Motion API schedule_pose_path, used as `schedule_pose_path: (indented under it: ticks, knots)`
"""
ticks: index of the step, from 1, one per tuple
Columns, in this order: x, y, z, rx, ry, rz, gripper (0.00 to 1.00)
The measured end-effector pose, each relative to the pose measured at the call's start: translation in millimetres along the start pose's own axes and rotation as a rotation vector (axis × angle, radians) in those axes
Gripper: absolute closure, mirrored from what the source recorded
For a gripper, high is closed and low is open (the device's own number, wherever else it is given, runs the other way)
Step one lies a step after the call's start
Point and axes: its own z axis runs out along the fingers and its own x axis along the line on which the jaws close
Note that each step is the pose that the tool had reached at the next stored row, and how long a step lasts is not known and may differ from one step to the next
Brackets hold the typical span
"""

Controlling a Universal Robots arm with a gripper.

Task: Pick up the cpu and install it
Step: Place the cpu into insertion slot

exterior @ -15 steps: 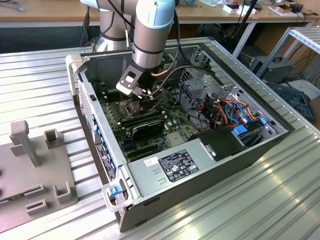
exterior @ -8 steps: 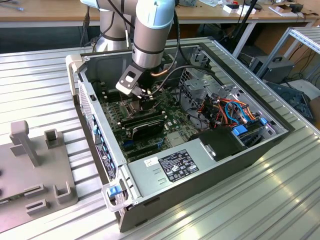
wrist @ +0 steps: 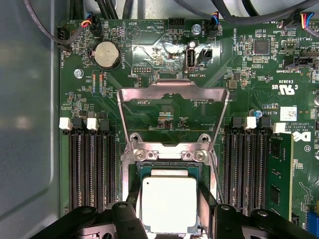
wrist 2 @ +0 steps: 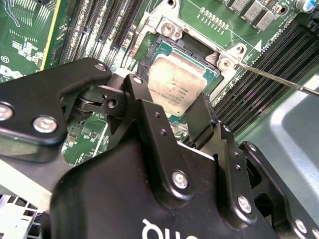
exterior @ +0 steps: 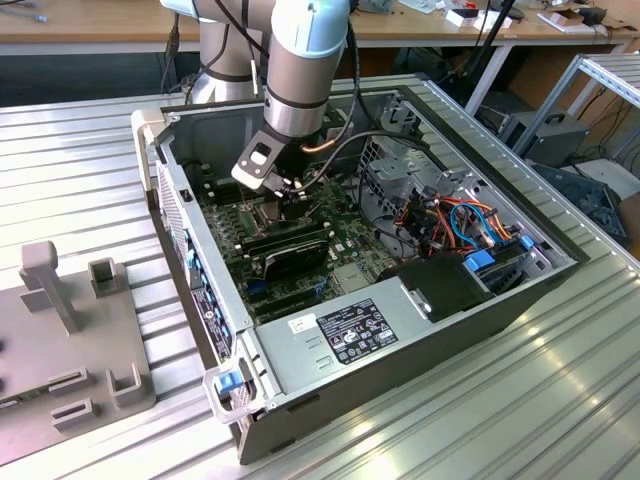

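The cpu (wrist: pixel 169 204) sits flat, silver top up, in the motherboard (wrist: pixel 164 124) socket, beside the swung-open metal socket frame (wrist: pixel 172 94). The gripper (wrist: pixel 169 211) straddles it, its half-opened fingers (wrist: pixel 132 199) at two opposite edges. Dark memory slots (wrist: pixel 92 169) flank the socket. In the exterior view, the arm (exterior: pixel 300 60) reaches down into the open computer case (exterior: pixel 400 330).

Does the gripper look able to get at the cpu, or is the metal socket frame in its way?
Probably yes. The gripper sits right at the cpu, and the socket frame stands swung open, clear of the chip's top.
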Motion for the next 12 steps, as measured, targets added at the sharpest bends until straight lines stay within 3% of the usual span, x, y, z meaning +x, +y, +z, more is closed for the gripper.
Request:
schedule_pose_path:
  ticks: [12]
  knots:
    - [0.3,0.1,0.9,-0.0005,0.0018,0.0,0.44]
